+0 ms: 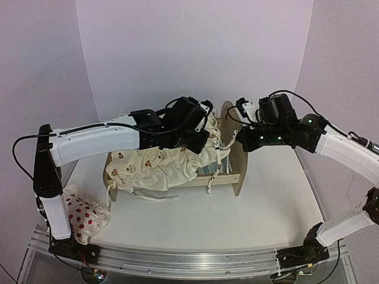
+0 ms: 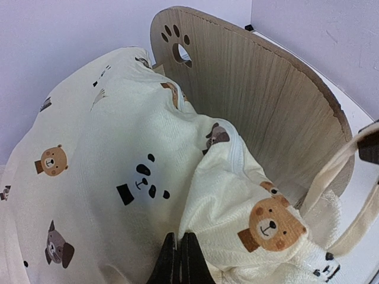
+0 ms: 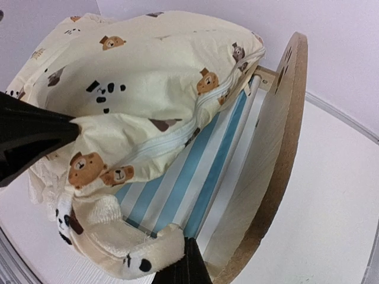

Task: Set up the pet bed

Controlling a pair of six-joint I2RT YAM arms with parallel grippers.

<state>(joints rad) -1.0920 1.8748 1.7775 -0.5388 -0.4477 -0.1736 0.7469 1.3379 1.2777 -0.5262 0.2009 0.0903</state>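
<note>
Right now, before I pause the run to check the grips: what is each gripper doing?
Left gripper: closed, pinching the cushion.
Right gripper: closed, apparently on a tie strap at the cushion's corner.

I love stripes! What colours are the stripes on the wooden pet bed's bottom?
Blue and white, on the light-wood pet bed's base; clearest in right wrist view.

place: robot lab booth | evidence: plain white backdrop walls (image 1: 195, 53), white table (image 1: 237, 219), aluminium rail (image 1: 189, 260)
</note>
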